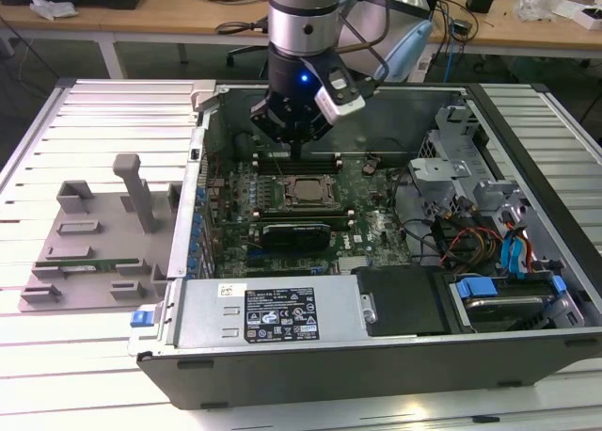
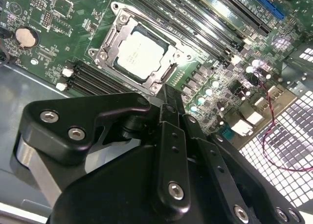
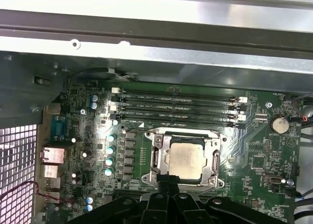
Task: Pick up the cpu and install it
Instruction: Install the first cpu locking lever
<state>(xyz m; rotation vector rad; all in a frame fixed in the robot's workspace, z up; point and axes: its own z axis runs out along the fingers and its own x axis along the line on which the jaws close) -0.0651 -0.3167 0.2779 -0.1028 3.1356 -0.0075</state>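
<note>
The cpu (image 3: 186,158) sat flat in the motherboard's socket frame (image 3: 159,158) inside the open computer case (image 1: 282,356). The hand (image 1: 296,153) hovered just above the socket's far edge, fingers (image 2: 171,104) pressed together, grasping nothing.

1. The cpu (image 3: 186,159) has a pale silvery-grey top, framed by the socket frame (image 3: 213,161) of bright metal.
2. Around the cpu, the motherboard (image 3: 254,158) is dark green with fine lighter traces.
3. Beside the socket frame, the memory slots (image 3: 178,106) are black with white end clips.
4. The hand (image 2: 166,111) is matte black with silver screws.
5. The computer case (image 1: 376,356) is dark grey.
6. The tabletop (image 1: 113,120) is white, ribbed in stripes.
</note>
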